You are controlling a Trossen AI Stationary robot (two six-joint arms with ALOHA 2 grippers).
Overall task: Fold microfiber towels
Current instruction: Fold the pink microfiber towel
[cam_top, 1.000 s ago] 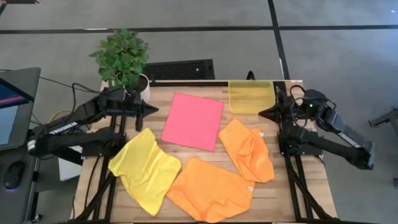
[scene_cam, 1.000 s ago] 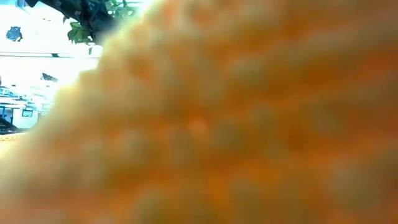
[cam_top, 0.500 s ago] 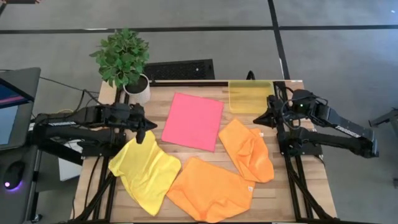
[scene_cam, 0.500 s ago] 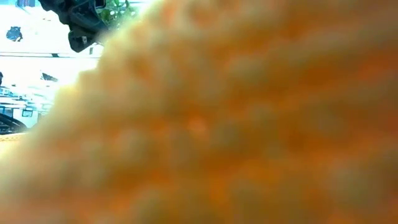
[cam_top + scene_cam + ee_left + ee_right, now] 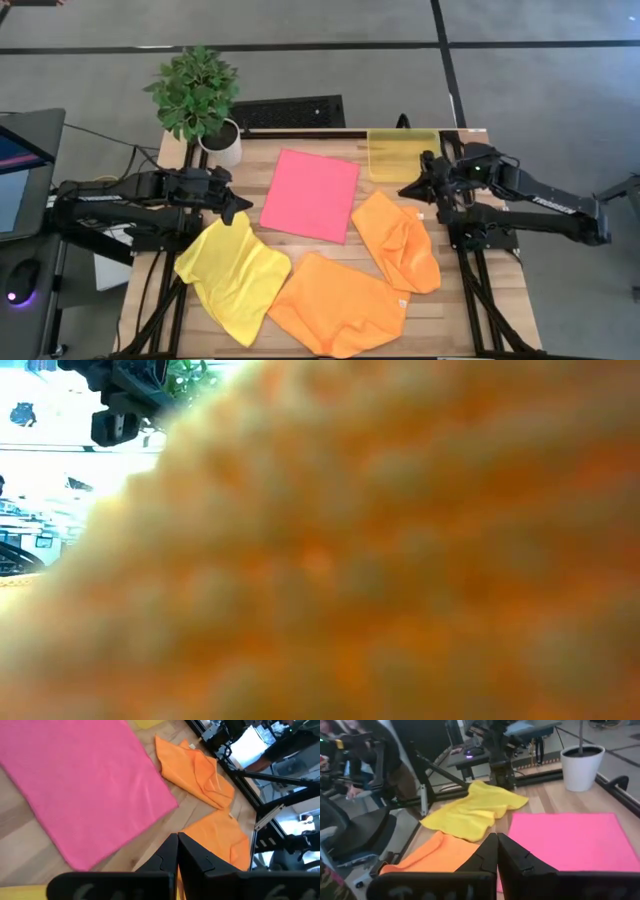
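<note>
Four microfiber towels lie on the wooden table. The pink one (image 5: 310, 194) lies flat at the far middle. The yellow one (image 5: 233, 275) is crumpled at the near left. One orange towel (image 5: 398, 240) is bunched at the right, and another (image 5: 338, 305) lies near the front edge and fills the low view (image 5: 380, 560). My left gripper (image 5: 243, 209) hovers shut above the yellow towel's far corner, left of the pink towel (image 5: 85, 795). My right gripper (image 5: 403, 190) hovers shut above the table near the right orange towel's far end, pointing at the pink towel (image 5: 565, 840).
A potted plant (image 5: 205, 100) stands at the far left corner. A translucent yellow bin (image 5: 403, 153) sits at the far right, just behind my right gripper. Bare wood shows between the towels. People show beyond the table's near edge.
My left gripper has swung from beside the plant pot toward the table's near edge, ending over the yellow towel's far corner, and has rolled about its own axis. My right gripper has moved toward the table's left, out over the table. The towels have not moved.
</note>
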